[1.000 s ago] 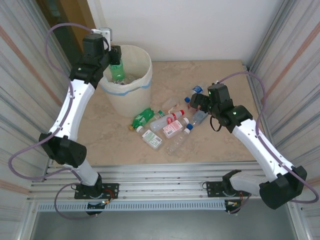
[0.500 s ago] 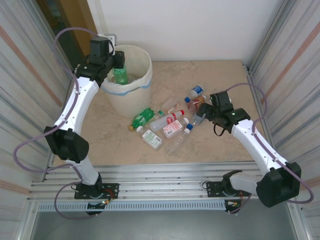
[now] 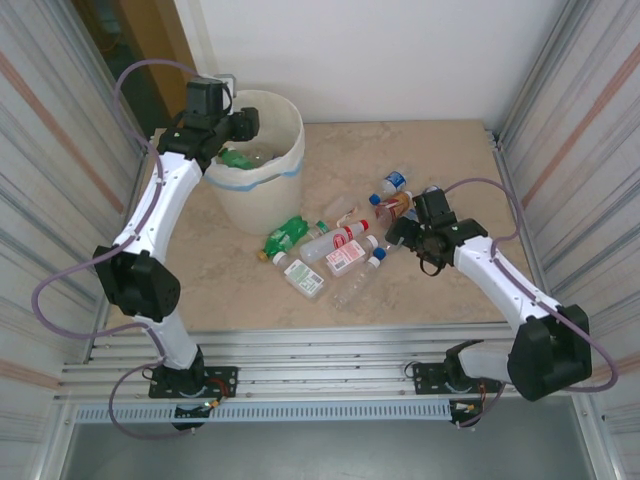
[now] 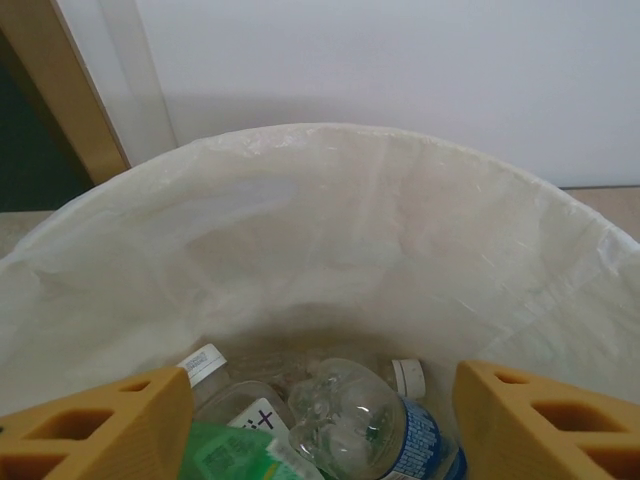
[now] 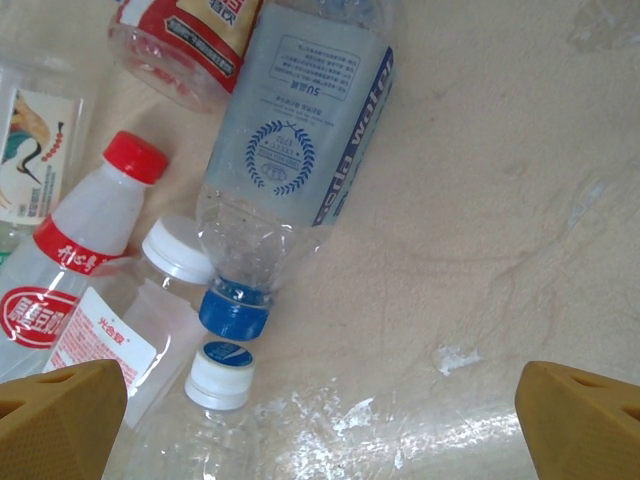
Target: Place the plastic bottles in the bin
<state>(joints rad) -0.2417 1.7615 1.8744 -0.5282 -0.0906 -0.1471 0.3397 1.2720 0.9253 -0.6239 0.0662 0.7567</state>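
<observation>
Plastic bottles (image 3: 347, 238) still crowd the worktop (image 3: 450, 160) at centre. Upper left, the bin (image 3: 262, 205) has just gained the green bottle (image 3: 236, 157); the left hand (image 4: 322, 420) above it gapes, empty. The right hand (image 5: 322, 410), fingers apart, has dropped over a blue-capped bottle (image 5: 300, 170), hemmed by a white-capped neighbour (image 5: 178, 250).

Right tool (image 5: 320, 428) spread wide over bottles lying on the table (image 5: 500, 200)

Its two orange fingertips (image 5: 60, 415) sit in the bottom corners, far apart, nothing gripped between them. Pretty much dead centre lies a clear bottle with a blue-printed label (image 5: 300, 150), its blue cap (image 5: 233, 311) pointing down-left. Touching that cap is a white-capped bottle (image 5: 125, 330), and left of that a red-capped bottle (image 5: 65, 275) with a red label. Another white cap with a blue top (image 5: 218, 375) sits just below. A red-and-yellow labelled bottle (image 5: 190, 40) pokes in at the top.
</observation>
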